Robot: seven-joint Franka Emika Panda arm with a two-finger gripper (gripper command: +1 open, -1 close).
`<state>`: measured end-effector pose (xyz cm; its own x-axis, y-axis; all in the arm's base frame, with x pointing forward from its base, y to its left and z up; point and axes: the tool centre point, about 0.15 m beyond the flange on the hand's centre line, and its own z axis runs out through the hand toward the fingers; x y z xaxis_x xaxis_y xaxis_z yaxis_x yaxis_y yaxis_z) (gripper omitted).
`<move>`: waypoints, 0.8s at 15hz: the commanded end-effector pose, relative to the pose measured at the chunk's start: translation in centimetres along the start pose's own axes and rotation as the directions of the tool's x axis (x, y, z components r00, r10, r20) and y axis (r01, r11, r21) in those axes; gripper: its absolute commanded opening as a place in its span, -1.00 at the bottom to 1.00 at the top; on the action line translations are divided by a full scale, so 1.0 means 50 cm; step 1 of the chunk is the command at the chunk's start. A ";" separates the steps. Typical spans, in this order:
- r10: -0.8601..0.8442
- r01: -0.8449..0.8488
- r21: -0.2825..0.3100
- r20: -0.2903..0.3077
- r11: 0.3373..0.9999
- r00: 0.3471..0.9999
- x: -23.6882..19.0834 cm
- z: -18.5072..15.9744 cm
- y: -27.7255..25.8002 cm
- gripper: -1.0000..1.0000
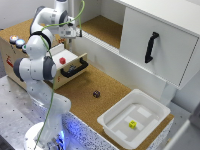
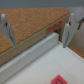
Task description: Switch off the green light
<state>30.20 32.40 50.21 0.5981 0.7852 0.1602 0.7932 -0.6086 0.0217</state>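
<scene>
A wooden box [image 1: 30, 62] stands at the exterior view's left. On its top are small round lights [image 1: 16, 41]; one looks green. A red thing [image 1: 62, 60] sits in the box's drawer, and its red edge also shows in the wrist view [image 2: 57, 79]. My gripper [image 1: 74, 31] hovers above the box's right end, apart from the lights. In the wrist view the gripper [image 2: 40, 30] is open and empty, with its fingers [image 2: 6, 26] spread over the brown box top [image 2: 35, 65].
A drawer with a black handle [image 1: 75, 67] juts out of the box. A small dark object [image 1: 96, 93] lies on the cork table. A white bin [image 1: 116, 126] holds a yellow block [image 1: 132, 124]. A white cabinet with a black handle [image 1: 151, 47] stands at the right.
</scene>
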 end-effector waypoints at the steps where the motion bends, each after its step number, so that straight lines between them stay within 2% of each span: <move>1: -0.031 0.039 -0.039 0.171 0.998 0.985 0.090 -0.025 -0.153 1.00; 2: -0.051 0.055 -0.017 0.181 0.998 0.982 0.085 -0.028 -0.178 1.00; 5: -0.071 0.075 -0.011 0.216 0.997 0.974 0.069 -0.025 -0.238 1.00; 7: -0.086 0.095 -0.039 0.195 0.995 0.977 0.063 -0.015 -0.273 1.00; 12: -0.205 0.205 0.015 0.117 0.979 0.972 0.040 0.008 -0.379 1.00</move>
<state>20.41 42.19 50.03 0.4827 0.8742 0.0525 0.8748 -0.4842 0.0191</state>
